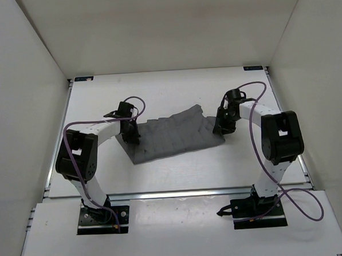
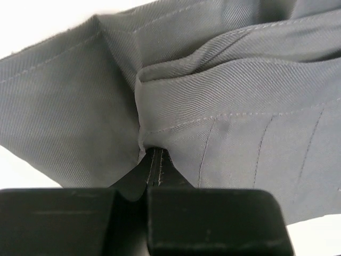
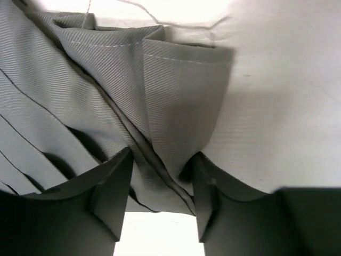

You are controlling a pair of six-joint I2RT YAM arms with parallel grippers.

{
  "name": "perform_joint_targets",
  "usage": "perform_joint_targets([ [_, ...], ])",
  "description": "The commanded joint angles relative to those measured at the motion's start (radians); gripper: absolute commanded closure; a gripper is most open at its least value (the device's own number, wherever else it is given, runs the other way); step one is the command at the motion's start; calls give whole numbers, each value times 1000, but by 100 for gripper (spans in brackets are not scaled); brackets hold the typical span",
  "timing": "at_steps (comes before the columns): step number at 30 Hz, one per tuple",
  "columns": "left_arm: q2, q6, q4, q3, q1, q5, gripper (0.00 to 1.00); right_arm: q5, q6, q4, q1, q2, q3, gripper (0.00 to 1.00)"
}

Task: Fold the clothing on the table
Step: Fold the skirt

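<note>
Nothing folded: my left gripper [image 1: 132,138] clamps the grey pleated fabric skirt [image 1: 171,137] at nine o'clock (right gripper [image 1: 220,130] straddles three o'clock, grip unclear).

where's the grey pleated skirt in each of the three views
Top external: clothing at the centre of the table, between left gripper and right gripper.
Left wrist: fills most of the frame, pinched at bottom centre.
Right wrist: left and centre, corner between the fingers.
Shared landmark: the bare white table beside the fabric edge.

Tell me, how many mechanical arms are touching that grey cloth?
2. The left white-and-black arm reaches the left edge of the grey pleated fabric garment; the right arm reaches its right edge. None seems hidden.
</note>
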Motion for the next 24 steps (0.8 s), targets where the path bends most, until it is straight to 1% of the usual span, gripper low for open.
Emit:
perform_joint_targets([
  [1,23,4,-8,24,-10,7,100,-15,4,26,14,39,18,61],
  [3,33,2,-7,25,-11,20,100,-31,10,34,28,41,18,66],
  [5,48,5,-2,19,-11,35,100,-62,19,57,25,52,21,78],
  [7,56,2,6,24,-25,49,100,-78,33,67,26,58,36,88],
  [8,63,2,10,22,-28,55,100,-88,28,55,28,62,41,92],
  [10,79,1,12,45,-30,62,100,-87,22,34,14,64,81,95],
  [11,89,1,15,62,-40,73,100,-91,16,23,14,55,104,99],
  [15,152,-13,24,129,-70,107,100,-94,-12,-23,-14,16,202,100],
  [18,201,-30,27,195,-108,116,100,-151,-47,-46,-20,-2,296,100],
  [19,223,-37,35,220,-120,121,100,-171,-56,-54,-12,-10,338,100],
  [20,237,-45,35,235,-131,128,100,-154,-62,-61,-9,-14,377,100],
  [22,251,-64,52,263,-139,147,100,-153,-66,-72,37,-33,415,100],
  [24,283,-116,90,271,-142,179,100,-145,-72,-66,71,-57,435,100],
])
